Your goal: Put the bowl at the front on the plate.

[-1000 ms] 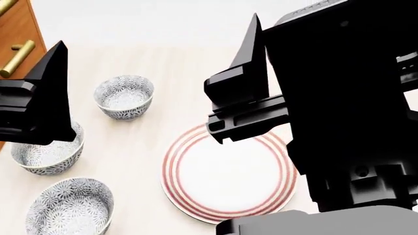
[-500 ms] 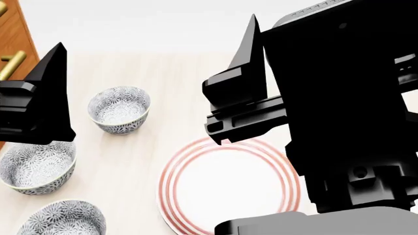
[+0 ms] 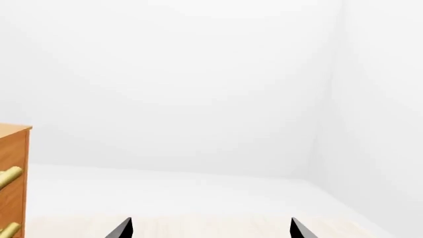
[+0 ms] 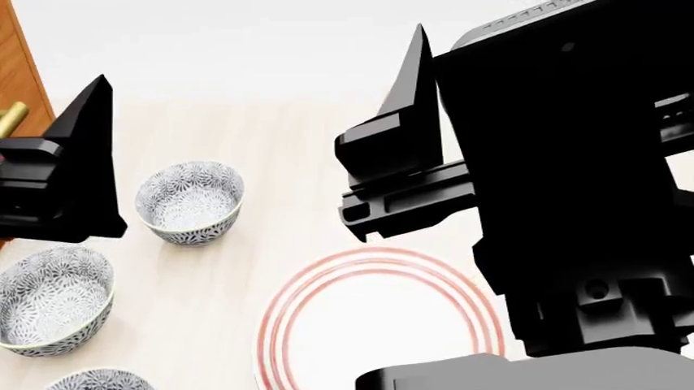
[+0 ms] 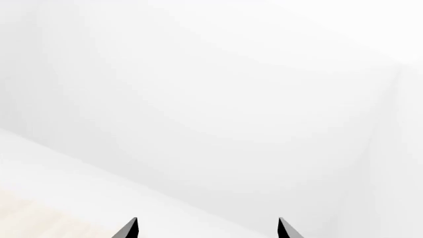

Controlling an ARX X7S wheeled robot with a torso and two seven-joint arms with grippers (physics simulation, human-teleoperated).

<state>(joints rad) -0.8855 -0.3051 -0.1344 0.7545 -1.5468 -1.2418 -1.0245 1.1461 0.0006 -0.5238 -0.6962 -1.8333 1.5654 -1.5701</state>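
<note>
Three flower-patterned bowls stand at the left of the head view. The bowl at the front (image 4: pixel 100 380) shows only its far rim at the picture's lower edge. A second bowl (image 4: pixel 49 299) sits just behind it and a third (image 4: pixel 190 201) farther back. The plate (image 4: pixel 369 325), white with red rings, lies to their right, partly hidden under my right arm. My left gripper (image 3: pixel 208 230) is held high above the bowls, open and empty. My right gripper (image 5: pixel 206 229) hangs above the plate's far edge, also open and empty. Both wrist views face a blank white wall.
A wooden cabinet (image 4: pixel 19 73) with a brass handle (image 4: pixel 11 120) stands at the table's far left and also shows in the left wrist view (image 3: pixel 13 178). The light wooden tabletop (image 4: pixel 282 162) reaches back to a white wall.
In the head view the bowls and plate have slid downward, so the front bowl is now nearly cut off. The cabinet has shifted left. Both grippers hold the same pose.
</note>
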